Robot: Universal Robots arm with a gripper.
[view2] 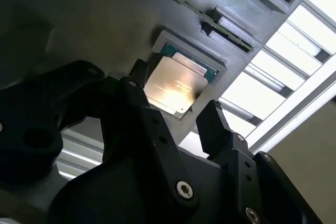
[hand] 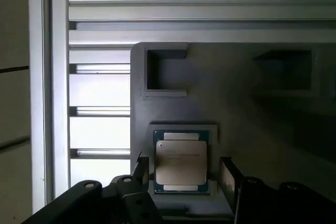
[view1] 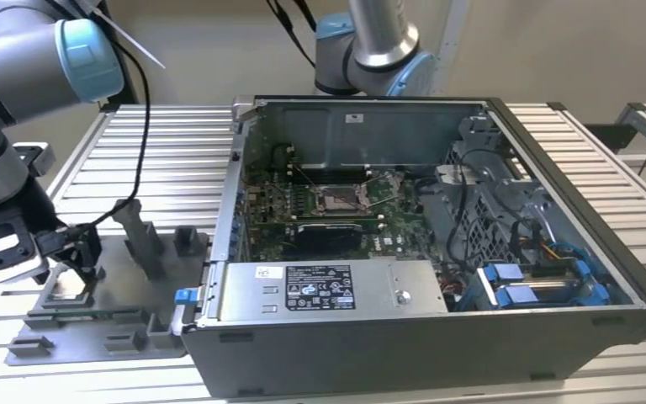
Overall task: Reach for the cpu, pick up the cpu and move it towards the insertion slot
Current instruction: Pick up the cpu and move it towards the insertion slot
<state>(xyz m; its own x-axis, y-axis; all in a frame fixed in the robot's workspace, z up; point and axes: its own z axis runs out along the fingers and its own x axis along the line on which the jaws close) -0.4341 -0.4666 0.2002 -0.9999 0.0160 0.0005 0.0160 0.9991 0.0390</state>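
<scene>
One cpu (hand: 181, 163), one insertion slot (view1: 343, 199), one open computer case (view1: 413, 353), one grey fixture (view1: 98, 338)

The arm (view1: 14, 63) is silver-grey tubing with pale blue joint caps (view1: 90, 59) and a black cable (view1: 145, 135) trailing along it; the black pincer (hand: 184, 172) has chunky angular links (view2: 152, 145) fastened by round screws (view2: 184, 188)
</scene>
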